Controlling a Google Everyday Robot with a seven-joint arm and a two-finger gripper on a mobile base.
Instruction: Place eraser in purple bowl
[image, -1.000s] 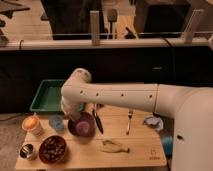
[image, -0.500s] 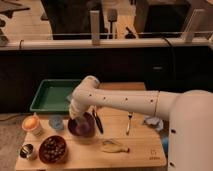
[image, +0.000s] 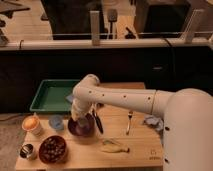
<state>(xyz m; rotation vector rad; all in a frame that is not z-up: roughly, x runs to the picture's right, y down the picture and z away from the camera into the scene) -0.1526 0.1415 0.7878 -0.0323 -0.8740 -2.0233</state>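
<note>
Behind the worktop (image: 142, 156) a dark wall and a glass railing are seen, and the room is dimly lit. The light wooden worktop fills the lower part of the frame. 1 white arm (image: 125, 100) is stretched over it from the right edge toward the left centre.

At the end of the arm the gripper (image: 81, 123) is pointed straight down and is held over the purple bowl (image: 91, 132), very close to its inside. This pose is judged to suit a release into the bowl. Whether the gripper is open or closed on something cannot be told, because its tip is merged with the dark bowl. The eraser is not made out anywhere. It may be hidden at the gripper or may lie in the bowl already, and this cannot be decided.

The bowl is crowded by its neighbours. A black utensil (image: 98, 123) is laid just right of it, and a small pale blue cup (image: 56, 121) stands just left of it. A brown bowl (image: 52, 149) is placed at the lower left, a fork (image: 128, 122) further right and a banana (image: 114, 146) below. A green tray (image: 50, 95) is set at the upper left of the worktop.

Because of this crowding, the vertical approach is judged sensible: the cup and the utensil are less likely to be knocked.
</note>
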